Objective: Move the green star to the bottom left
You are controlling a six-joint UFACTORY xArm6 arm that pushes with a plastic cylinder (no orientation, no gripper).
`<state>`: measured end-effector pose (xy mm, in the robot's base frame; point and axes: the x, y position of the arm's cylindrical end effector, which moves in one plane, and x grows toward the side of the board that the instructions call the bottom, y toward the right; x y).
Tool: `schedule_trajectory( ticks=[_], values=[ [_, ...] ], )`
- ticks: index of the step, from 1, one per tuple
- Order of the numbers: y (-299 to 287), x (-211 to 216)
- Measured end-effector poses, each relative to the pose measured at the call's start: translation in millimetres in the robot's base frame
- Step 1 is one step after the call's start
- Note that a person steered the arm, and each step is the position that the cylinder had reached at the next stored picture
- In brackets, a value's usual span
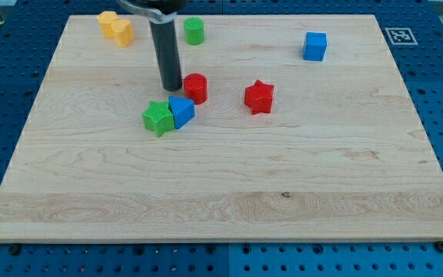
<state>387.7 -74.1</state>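
Eight blocks counted on bench (298,200). Green star (158,118) touches blue block (181,111). My tip (171,86) seen behind star, beside red cylinder (196,88). No fingers fitted; state not applicable.

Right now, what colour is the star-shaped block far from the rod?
Red: the red star, seen in the camera view, right of the red cylinder.

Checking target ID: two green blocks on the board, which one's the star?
The green star, left of centre, touching the blue block. The other green block is a cylinder, alone near the view's top. My tip sits just behind the star.
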Motion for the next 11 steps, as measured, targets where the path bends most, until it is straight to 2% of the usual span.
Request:
schedule_trajectory(
  ticks=[2, 3, 6, 8, 10, 11],
  values=[
    [87, 15],
    [98, 15],
    [84, 34],
    [20, 34],
    [-2, 27],
    [-42, 24]
  ],
)
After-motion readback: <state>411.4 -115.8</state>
